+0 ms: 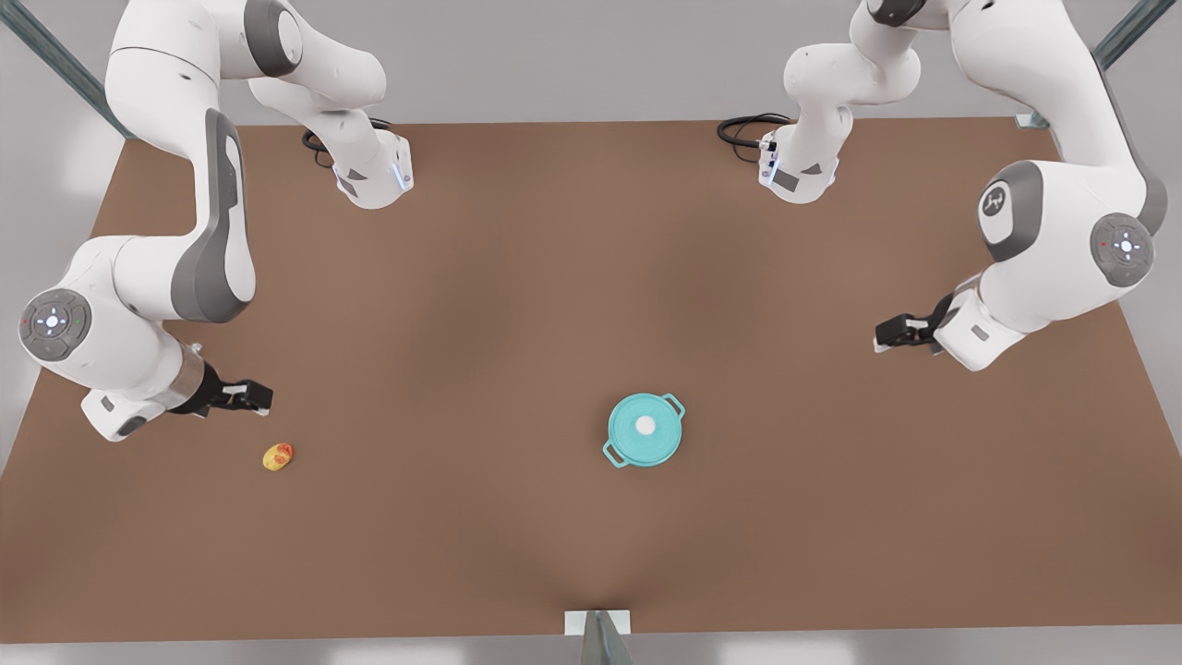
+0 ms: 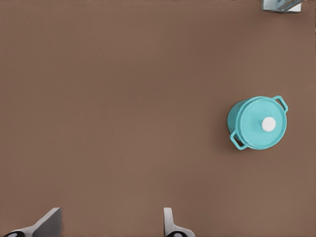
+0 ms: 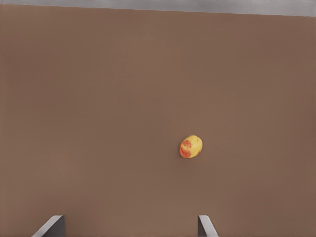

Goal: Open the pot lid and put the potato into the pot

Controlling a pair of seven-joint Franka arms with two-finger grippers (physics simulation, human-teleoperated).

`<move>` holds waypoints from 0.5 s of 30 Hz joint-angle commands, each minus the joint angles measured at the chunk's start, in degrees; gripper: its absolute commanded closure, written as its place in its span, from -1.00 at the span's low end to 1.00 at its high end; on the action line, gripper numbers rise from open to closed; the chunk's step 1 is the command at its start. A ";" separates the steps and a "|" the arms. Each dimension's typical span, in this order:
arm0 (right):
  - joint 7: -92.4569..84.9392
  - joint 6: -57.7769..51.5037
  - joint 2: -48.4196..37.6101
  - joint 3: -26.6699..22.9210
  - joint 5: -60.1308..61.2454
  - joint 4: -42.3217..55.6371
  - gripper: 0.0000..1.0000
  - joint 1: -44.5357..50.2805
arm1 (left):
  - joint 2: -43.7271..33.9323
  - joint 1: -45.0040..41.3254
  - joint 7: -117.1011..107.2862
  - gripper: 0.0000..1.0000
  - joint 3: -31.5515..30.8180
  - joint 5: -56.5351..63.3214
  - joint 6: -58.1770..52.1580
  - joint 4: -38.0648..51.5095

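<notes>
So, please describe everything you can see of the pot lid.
The pot lid is a flat round teal disc with a small white knob at its centre. Its surface looks smooth and matte. It sits closed and level on the pot, covering the opening, with the two loop handles sticking out at opposite sides. Nothing else touches it; both hands are away from it.

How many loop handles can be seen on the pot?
2. One loop handle points to the table's far side, the other loop handle to the near side, opposite on the pot.
</notes>
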 commanded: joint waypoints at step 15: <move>13.40 25.72 1.05 -0.53 2.89 -19.64 -1.00 -3.76 | 29.68 -27.77 -50.23 -1.00 -8.27 11.60 17.48 16.99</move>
